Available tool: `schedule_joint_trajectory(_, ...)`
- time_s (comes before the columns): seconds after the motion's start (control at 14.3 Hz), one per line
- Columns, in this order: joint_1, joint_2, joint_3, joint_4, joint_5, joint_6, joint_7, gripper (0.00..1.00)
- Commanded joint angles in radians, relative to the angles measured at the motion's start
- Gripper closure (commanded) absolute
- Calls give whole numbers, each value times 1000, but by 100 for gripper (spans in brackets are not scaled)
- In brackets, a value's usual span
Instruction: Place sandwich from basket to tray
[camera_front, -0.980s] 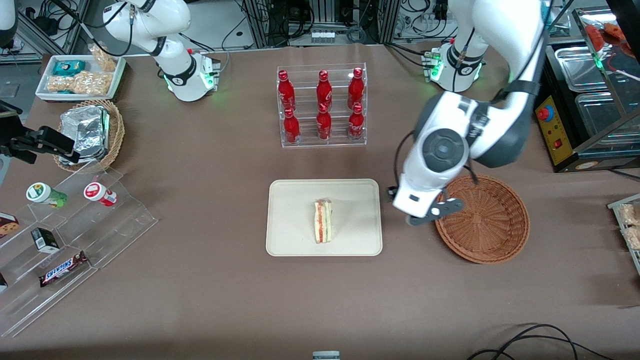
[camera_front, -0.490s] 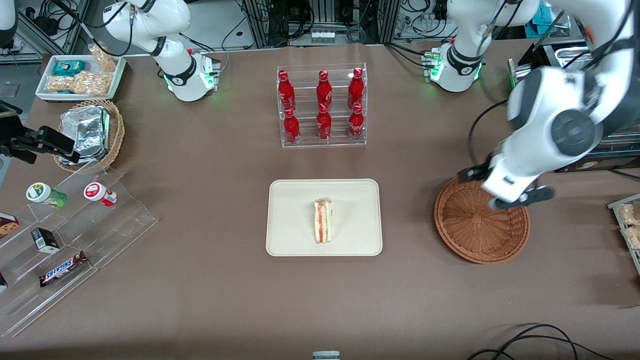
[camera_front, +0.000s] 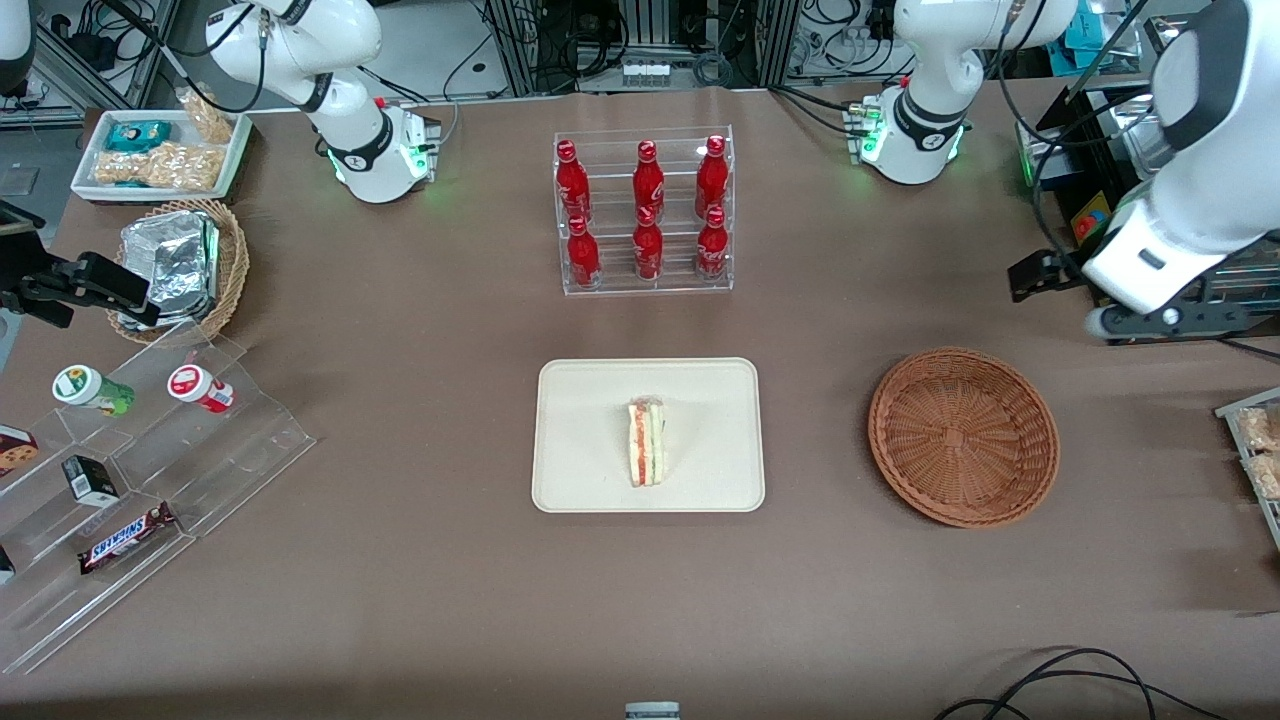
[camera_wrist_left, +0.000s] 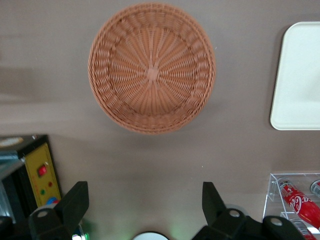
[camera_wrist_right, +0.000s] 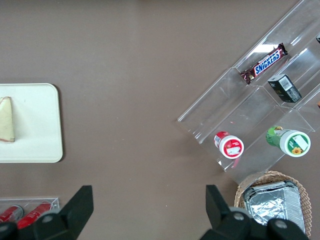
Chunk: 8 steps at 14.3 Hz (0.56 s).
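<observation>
Sandwich (camera_front: 646, 443): I see it lying on tray (camera_front: 580, 400). Basket (camera_front: 963, 436): holds nothing. End effector (camera_wrist_left: 145, 212): spread wide, raised, farther back than basket.

table (camera_front: 400, 620): brown cloth | edge: cable-strewn equipment racks (camera_front: 650, 40) | light: even

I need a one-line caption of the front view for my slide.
Sandwich lies on the tray, basket empty, open gripper raised near the working arm's end of the table.
</observation>
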<state>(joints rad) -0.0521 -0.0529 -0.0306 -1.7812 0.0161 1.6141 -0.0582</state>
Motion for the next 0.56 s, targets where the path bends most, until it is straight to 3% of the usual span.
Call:
schedule_joint_trajectory(0.0,12,33,-8,87,-4,3,54,0)
schedule_joint_trajectory(0.49,3,58,24,161,-53,-55,52,0)
